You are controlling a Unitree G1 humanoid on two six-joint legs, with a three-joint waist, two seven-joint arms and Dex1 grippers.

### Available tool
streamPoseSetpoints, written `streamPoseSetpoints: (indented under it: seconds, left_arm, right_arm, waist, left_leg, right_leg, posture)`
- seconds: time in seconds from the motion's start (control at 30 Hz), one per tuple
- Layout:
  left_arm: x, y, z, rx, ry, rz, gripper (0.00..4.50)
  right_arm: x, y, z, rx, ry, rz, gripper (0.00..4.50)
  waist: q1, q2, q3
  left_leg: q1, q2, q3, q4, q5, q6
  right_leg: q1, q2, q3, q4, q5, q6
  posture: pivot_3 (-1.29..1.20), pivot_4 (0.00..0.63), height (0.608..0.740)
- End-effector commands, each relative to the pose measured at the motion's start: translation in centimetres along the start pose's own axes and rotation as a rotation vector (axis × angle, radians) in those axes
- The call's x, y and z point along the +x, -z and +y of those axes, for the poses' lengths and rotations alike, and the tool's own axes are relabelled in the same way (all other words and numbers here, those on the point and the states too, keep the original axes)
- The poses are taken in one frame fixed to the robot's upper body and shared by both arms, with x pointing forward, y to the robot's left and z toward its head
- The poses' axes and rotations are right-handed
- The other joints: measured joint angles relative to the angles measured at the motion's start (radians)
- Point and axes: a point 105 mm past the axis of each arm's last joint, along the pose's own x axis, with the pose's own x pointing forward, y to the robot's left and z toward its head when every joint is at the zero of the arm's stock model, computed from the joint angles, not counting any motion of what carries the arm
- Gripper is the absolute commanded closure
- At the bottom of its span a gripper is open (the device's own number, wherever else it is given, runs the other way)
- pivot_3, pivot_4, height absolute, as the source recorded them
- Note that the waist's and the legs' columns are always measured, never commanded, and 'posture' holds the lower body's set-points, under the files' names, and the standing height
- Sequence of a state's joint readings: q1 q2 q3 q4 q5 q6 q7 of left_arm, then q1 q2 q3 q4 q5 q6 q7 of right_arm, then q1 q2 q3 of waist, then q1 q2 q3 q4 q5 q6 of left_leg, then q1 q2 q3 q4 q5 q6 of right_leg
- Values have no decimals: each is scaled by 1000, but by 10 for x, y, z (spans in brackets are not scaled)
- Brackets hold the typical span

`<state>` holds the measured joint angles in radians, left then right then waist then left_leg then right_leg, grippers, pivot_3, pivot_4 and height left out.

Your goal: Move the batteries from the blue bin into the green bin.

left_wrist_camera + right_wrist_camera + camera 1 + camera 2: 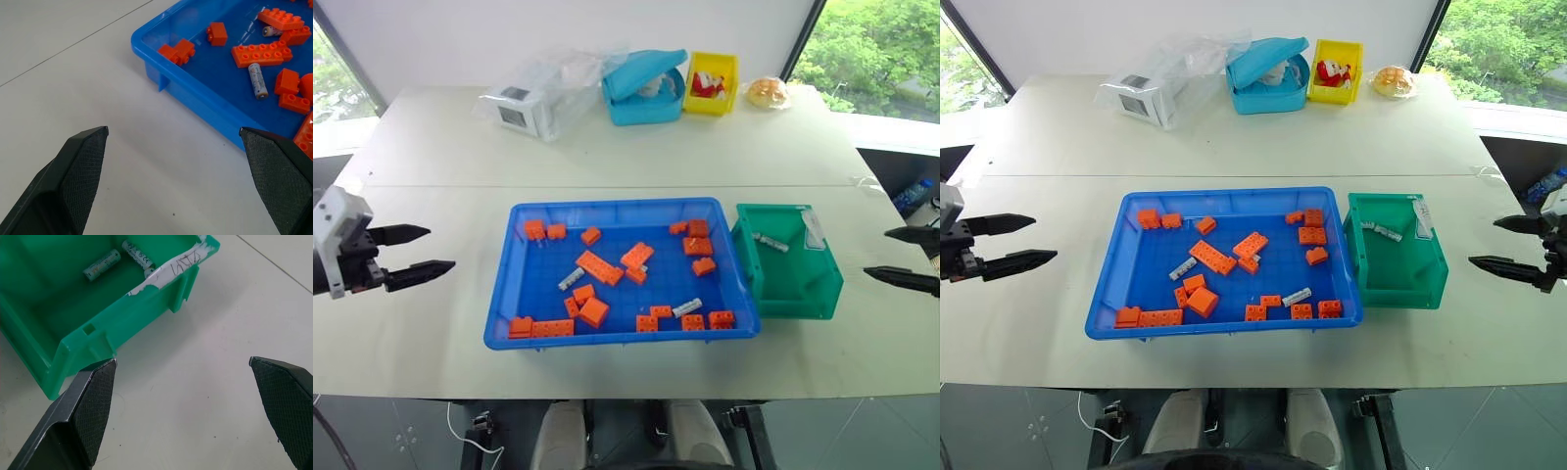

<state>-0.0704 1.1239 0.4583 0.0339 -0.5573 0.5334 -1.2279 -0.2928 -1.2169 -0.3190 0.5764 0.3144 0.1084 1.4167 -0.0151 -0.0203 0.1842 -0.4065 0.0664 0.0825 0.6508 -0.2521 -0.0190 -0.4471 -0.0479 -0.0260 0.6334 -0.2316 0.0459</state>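
A: Table (607, 162) first: blue bin (514, 284) sits mid-table, green bin (803, 284) just beside it on your right.

B: Batteries?

A: Three batteries (571, 279) lie in the blue bin among orange bricks (598, 266); two more lie in the green one.

B: Claws?

A: Your left claw (419, 251) and right claw (913, 258) both gape wide, empty, over bare table outside the bins.

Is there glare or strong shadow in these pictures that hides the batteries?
Left wrist view: a pale sheen on the blue bin floor, battery still clear. Right wrist view: even light, batteries in the green bin readable. Head views: soft daylight, weak shadows.
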Motion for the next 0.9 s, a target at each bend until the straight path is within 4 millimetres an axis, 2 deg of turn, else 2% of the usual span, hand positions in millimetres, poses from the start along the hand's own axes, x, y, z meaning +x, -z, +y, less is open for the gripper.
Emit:
streamPoseSetpoints:
  seconds: [0.03,0.33,0.7,0.8,0.9]
  left_arm:
    - [-7,-12,-2,40,-12,-24,0]
    - [-4,-10,-1,36,-21,-14,0]
    - [-3,-19,-6,23,23,-36,0]
    - [-2,-22,-13,33,44,-38,0]
    - [-1,-24,-21,45,76,-36,0]
  right_arm:
    - [-7,-12,-8,-38,35,-21,26]
    - [-5,-10,-8,-31,38,-19,26]
    - [-6,-12,-9,-58,37,-6,26]
    - [-3,-23,-13,-95,28,-12,26]
    - [5,-45,-15,-153,-8,-45,26]
  waist:
    - [0,0,0]
    - [0,0,0]
    - [-2,1,0]
    - [-4,1,0]
    - [-7,3,1]
  left_leg:
    - [0,0,0,0,0,0]
    - [0,0,1,0,0,0]
    - [0,0,1,1,0,0]
    - [1,0,1,1,0,0]
    - [1,0,2,2,0,0]
  right_leg:
    - [0,0,0,0,0,0]
    - [0,0,1,0,0,0]
    - [0,0,1,1,0,0]
    - [0,1,1,1,1,0]
    - [0,1,2,1,1,0]
  posture:
    - [0,150,736]
    - [0,150,736]
    - [0,150,736]
    - [0,150,736]
    - [0,150,736]
